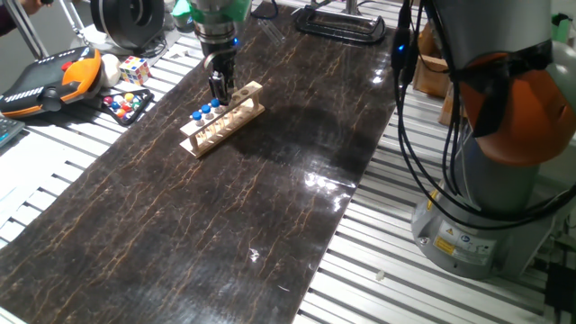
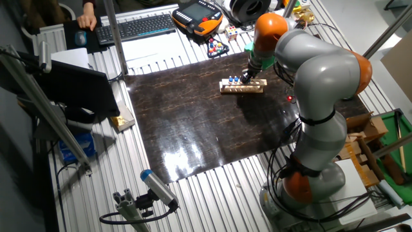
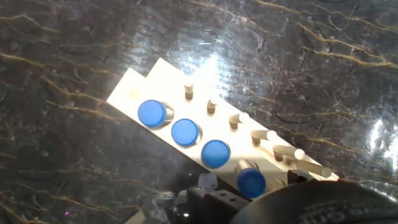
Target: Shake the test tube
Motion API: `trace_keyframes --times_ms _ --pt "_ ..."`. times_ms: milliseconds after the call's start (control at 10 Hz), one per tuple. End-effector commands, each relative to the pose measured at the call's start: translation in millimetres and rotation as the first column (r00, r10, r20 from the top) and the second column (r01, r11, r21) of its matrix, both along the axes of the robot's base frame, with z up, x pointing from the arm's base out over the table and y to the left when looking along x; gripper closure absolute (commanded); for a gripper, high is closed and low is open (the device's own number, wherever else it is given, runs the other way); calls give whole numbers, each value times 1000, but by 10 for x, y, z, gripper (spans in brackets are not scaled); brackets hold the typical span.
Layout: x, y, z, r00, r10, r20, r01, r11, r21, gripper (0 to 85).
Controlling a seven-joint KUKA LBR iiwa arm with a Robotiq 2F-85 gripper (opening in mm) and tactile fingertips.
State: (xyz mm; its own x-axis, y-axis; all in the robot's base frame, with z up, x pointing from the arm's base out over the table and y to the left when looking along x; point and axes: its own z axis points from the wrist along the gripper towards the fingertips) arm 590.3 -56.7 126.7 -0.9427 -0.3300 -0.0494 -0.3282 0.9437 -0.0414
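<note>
A pale wooden rack (image 3: 134,93) stands on the dark marbled mat and holds several clear test tubes with round blue caps (image 3: 185,132). In the hand view my gripper (image 3: 250,186) is low over the rack's near end. Its fingers (image 3: 207,184) stand either side of the last test tube (image 3: 251,182), with a gap to the cap. That tube sits in its hole. In one fixed view the gripper (image 1: 220,94) hangs straight down onto the rack (image 1: 225,120). In the other fixed view the gripper (image 2: 247,77) is at the rack (image 2: 243,87).
A teach pendant (image 1: 54,79), a small cube (image 1: 134,69) and coloured balls (image 1: 126,103) lie left of the mat. A black clamp (image 1: 342,22) is at the far end. The robot base and cables (image 1: 486,180) stand to the right. The rack's far holes are empty (image 3: 273,149).
</note>
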Motion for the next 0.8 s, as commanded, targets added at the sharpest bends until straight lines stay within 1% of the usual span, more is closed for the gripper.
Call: trace_keyframes --times_ms 0,200,700 --pt "0 1 -13 1000 3 0 -3 1000 0 263" --pt "-27 15 -48 1000 2 1 -2 1000 0 273" --pt "-52 -6 -93 1000 5 3 -5 1000 7 297"
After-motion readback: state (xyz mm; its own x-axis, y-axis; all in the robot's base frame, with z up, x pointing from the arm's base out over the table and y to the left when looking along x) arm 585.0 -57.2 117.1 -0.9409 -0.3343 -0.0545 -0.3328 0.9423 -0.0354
